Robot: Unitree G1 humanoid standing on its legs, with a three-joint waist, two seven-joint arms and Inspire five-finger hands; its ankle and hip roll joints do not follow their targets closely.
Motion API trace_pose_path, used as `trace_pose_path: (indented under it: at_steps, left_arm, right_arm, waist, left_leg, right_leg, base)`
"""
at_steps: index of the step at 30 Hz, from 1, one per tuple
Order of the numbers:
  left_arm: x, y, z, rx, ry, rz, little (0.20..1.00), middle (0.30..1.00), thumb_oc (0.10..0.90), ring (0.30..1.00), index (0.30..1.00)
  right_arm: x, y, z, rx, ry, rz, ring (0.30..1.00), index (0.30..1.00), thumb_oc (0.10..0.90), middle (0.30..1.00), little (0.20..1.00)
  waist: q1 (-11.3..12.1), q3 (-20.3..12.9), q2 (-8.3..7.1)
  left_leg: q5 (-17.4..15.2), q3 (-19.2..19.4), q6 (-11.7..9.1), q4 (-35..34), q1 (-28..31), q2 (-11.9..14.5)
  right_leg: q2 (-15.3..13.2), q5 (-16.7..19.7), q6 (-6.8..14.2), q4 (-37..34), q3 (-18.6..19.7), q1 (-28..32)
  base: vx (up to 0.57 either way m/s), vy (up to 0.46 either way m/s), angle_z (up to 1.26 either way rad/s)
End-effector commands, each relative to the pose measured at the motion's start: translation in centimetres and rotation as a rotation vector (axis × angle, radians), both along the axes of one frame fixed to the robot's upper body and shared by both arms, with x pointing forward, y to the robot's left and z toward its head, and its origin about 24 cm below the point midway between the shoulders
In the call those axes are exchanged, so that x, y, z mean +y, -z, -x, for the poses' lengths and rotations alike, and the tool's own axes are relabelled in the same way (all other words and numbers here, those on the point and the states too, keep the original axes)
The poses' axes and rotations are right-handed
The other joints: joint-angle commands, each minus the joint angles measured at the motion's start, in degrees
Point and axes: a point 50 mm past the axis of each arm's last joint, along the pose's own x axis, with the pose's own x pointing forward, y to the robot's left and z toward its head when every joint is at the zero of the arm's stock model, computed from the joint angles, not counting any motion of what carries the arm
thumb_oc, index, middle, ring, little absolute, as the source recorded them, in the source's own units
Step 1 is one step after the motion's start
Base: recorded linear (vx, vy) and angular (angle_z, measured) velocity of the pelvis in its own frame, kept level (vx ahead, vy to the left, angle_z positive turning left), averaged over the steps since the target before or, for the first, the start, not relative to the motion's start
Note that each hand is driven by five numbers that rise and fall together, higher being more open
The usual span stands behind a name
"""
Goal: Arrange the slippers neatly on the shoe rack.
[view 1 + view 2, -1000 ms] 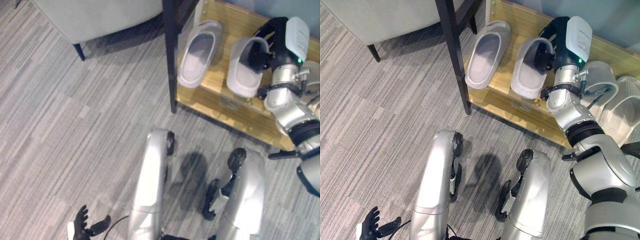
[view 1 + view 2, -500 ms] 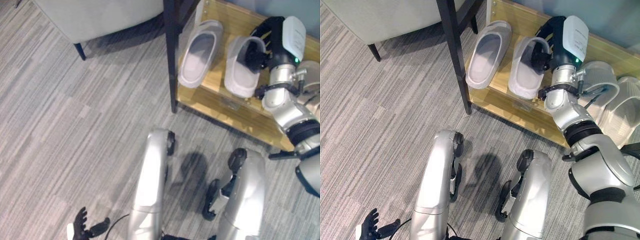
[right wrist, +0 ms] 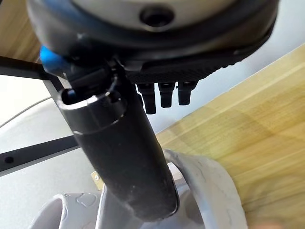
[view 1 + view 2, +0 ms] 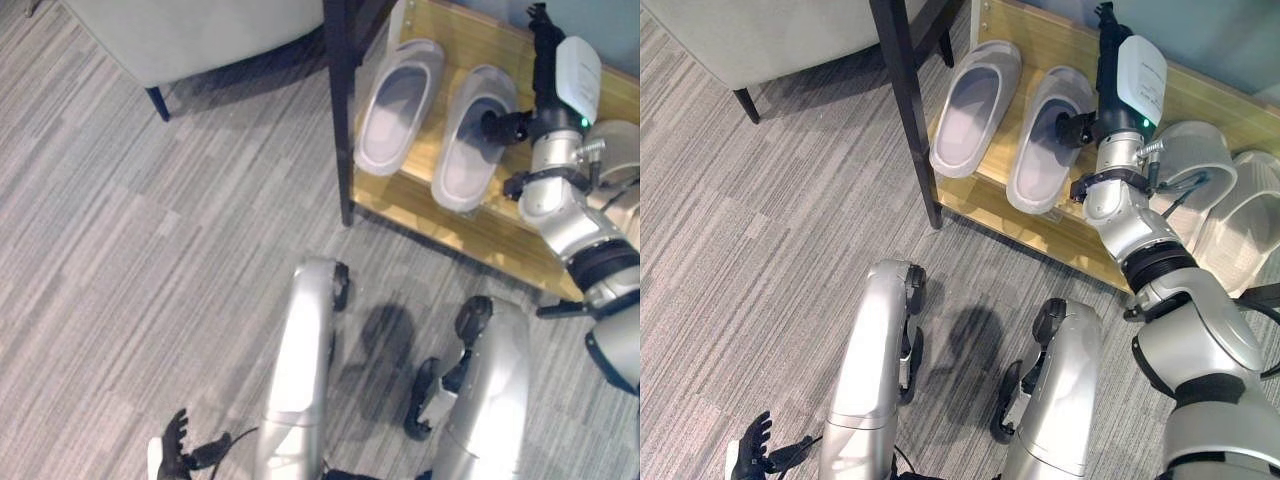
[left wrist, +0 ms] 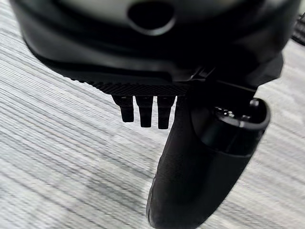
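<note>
Two pale grey rubber slippers (image 4: 975, 105) (image 4: 1045, 138) lie side by side on the light wooden shoe rack (image 4: 1200, 105). The right hand (image 4: 1110, 60) has its fingers (image 3: 164, 95) straight and apart, reaching past the nearer slipper's toe, thumb at its opening. The left hand (image 4: 178, 455) hangs low over the grey striped carpet (image 4: 150, 260), fingers relaxed and spread.
</note>
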Motion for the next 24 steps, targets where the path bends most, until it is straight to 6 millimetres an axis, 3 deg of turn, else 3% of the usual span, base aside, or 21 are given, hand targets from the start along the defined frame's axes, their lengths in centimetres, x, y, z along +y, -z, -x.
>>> trace_pose_path:
  at_steps: [1, 9, 11, 21, 24]
  left_arm:
    - [1.1, -0.5, 1.1, 0.035, 0.059, -0.051, 0.9, 0.9, 0.8, 0.9, 0.9]
    - [1.0, -1.1, -0.6, -0.005, 0.122, -0.071, 0.9, 0.9, 0.8, 0.9, 0.9]
    - [1.4, -1.4, -1.2, -0.028, 0.108, -0.081, 0.9, 0.9, 0.8, 0.9, 0.9]
    - [0.9, -0.5, 0.1, 0.032, 0.086, -0.068, 0.9, 0.9, 0.8, 0.9, 0.9]
    - [0.9, -0.6, -0.6, 0.011, 0.092, -0.073, 0.9, 0.9, 0.8, 0.9, 0.9]
  right_arm:
    - [1.4, -8.7, 2.0, -0.266, -0.126, 0.03, 0.9, 0.9, 0.8, 0.9, 0.9]
    - [1.4, -8.9, 2.9, -0.237, -0.241, 0.015, 0.9, 0.9, 0.8, 0.9, 0.9]
    - [1.8, -9.1, 3.3, -0.239, -0.312, -0.008, 0.9, 0.9, 0.8, 0.9, 0.9]
    - [1.1, -9.6, 5.6, -0.292, -0.387, 0.028, 0.9, 0.9, 0.8, 0.9, 0.9]
    - [0.8, -9.6, 6.4, -0.318, -0.415, 0.016, 0.9, 0.9, 0.8, 0.9, 0.9]
  waist:
    - [2.3, -1.7, 1.03]
    - [1.8, -1.7, 0.21]
    - [1.3, -1.7, -0.6]
    - [-0.1, -1.7, -1.69]
    - [-0.6, -1.7, -1.9]
  left_leg:
    - [-7.7, -5.8, 3.5, -3.4, 1.9, -1.4]
    - [-7.7, -6.1, 3.2, -3.5, 1.9, -1.3]
    - [-7.7, -6.1, 3.1, -3.3, 1.9, -1.1]
    - [-7.6, -6.3, 3.0, -3.3, 1.9, -1.1]
    - [-7.5, -6.3, 3.0, -3.3, 1.9, -1.2]
  right_leg:
    - [-2.6, 6.8, -7.3, -7.0, 4.4, -3.3]
    - [-2.6, 6.9, -7.2, -7.2, 4.5, -3.3]
    - [-2.4, 6.8, -7.2, -7.2, 4.4, -3.3]
    - [-2.5, 6.5, -7.3, -7.3, 4.2, -3.3]
    - [-2.4, 6.4, -7.3, -7.2, 4.4, -3.3]
  base:
    - [0.0, 0.0, 0.0]
    - [0.0, 0.0, 0.0]
    - [0.0, 0.0, 0.0]
    - [0.0, -0.004, -0.01]
    - [0.0, 0.0, 0.0]
